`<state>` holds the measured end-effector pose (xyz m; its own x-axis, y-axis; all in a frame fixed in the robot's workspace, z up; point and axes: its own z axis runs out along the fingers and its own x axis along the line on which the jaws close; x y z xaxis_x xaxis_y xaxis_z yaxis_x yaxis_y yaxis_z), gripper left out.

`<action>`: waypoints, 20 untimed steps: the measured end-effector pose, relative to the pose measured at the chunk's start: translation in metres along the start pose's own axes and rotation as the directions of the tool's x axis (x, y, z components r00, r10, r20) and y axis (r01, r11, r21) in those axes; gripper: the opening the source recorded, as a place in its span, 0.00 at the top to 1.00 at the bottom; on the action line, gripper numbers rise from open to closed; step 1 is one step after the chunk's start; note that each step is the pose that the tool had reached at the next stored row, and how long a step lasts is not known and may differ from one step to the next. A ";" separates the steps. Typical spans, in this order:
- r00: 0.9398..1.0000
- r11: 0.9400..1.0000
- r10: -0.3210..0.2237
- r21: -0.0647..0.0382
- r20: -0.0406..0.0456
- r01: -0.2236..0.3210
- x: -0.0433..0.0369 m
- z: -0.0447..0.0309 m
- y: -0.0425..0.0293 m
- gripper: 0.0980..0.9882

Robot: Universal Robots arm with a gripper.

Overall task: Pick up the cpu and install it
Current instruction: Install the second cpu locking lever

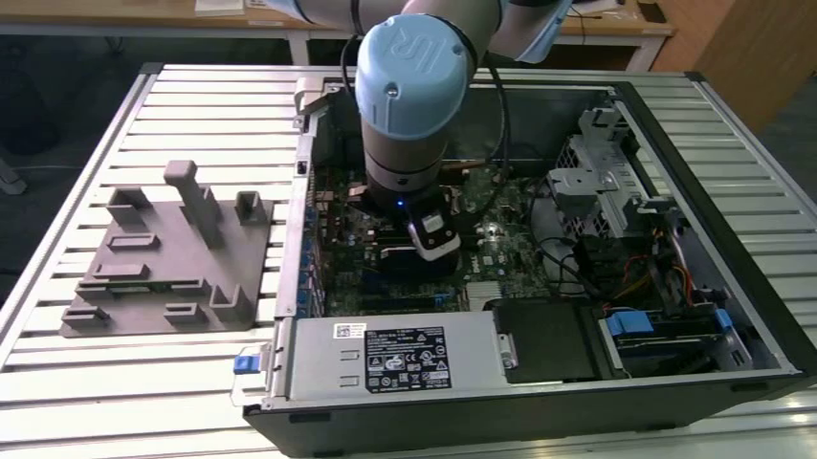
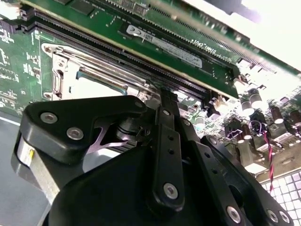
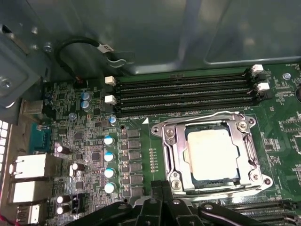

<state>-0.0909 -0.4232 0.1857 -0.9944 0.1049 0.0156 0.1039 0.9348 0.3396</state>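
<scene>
Seating is the step in hand, as we judge it. The small flat square cpu with the pale silver-white metal top [image 3: 214, 153] already lies inside the bright steel socket frame [image 3: 171, 155] on the green motherboard [image 3: 136, 127], just beside the four long black memory slots [image 3: 183, 94].

The black gripper [image 3: 161, 186] hangs close above the board near the socket's edge. Its fingers [image 3: 153, 207] look clenched together with nothing between them, and we see them apart from the chip.

In the exterior view, taking the open black computer case [image 1: 753, 287] as a clock face, the gripper [image 1: 431, 239] stands near the centre. The silver power supply box [image 1: 383, 359] sits between seven and eight o'clock, and the large grey plastic fixture with raised blocks [image 1: 166, 258] lies outside the case at nine o'clock.

To do this well, we think the chip must lie flat and square inside the frame, with no corner riding on the rim. Any touch should be light and straight down, never sideways, since the socket contacts beneath are delicate. We cannot tell whether the chip is fully seated.
</scene>
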 end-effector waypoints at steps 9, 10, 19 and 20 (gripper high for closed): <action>1.000 1.000 0.000 0.003 0.000 0.000 0.0003 0.0009 0.0023 0.99; 1.000 1.000 0.000 0.003 0.001 0.000 0.0003 0.0010 0.0023 0.99; 1.000 1.000 0.000 0.015 0.002 0.000 0.0007 0.0017 0.0020 0.99; 1.000 1.000 -0.001 0.019 0.002 0.001 0.0007 0.0017 0.0020 0.99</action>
<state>-0.0914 -0.4207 0.1847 -0.9944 0.1051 0.0133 0.1038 0.9410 0.3220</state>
